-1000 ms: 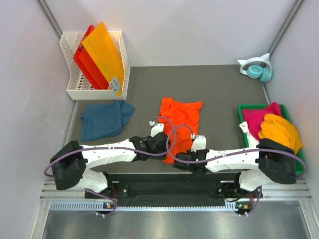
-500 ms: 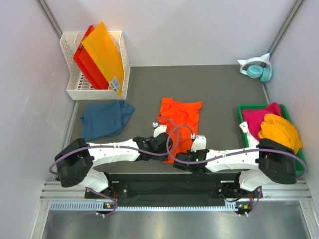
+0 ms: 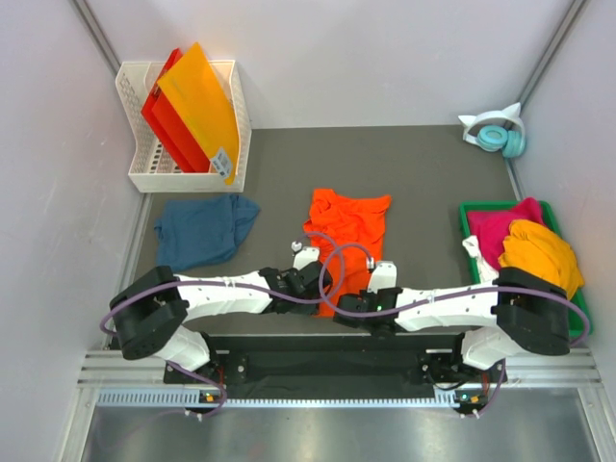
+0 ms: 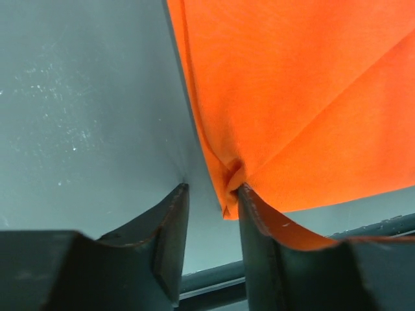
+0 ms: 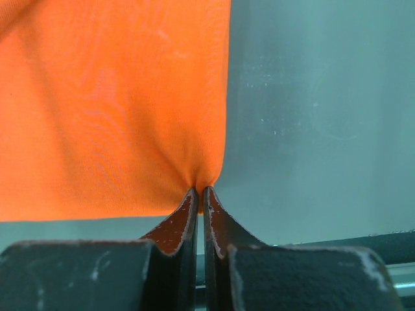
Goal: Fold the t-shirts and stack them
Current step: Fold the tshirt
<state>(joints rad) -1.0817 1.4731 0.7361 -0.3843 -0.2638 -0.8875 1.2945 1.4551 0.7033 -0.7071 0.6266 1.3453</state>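
A bright orange t-shirt (image 3: 351,226) lies partly folded in the middle of the table. My right gripper (image 5: 201,190) is shut on its near right corner (image 5: 211,175). In the top view this gripper (image 3: 360,306) sits at the shirt's near edge. My left gripper (image 4: 211,188) is open at the near left corner of the orange cloth (image 4: 292,97). That corner sits in the gap, against the right finger (image 4: 259,214). From above, the left gripper (image 3: 310,279) is at the shirt's left side. A dark teal-blue t-shirt (image 3: 202,229) lies crumpled at the left.
A green bin (image 3: 469,210) at the right holds magenta (image 3: 510,223), yellow-orange (image 3: 541,252) and white (image 3: 476,252) t-shirts. A white basket (image 3: 144,178) at the back left holds stiff orange and red sheets (image 3: 197,106). Headphones (image 3: 499,133) lie at the back right.
The left arm has lowered slightly at the shirt's near left edge, and its jaws have narrowed around the corner. The right gripper has kept its hold.
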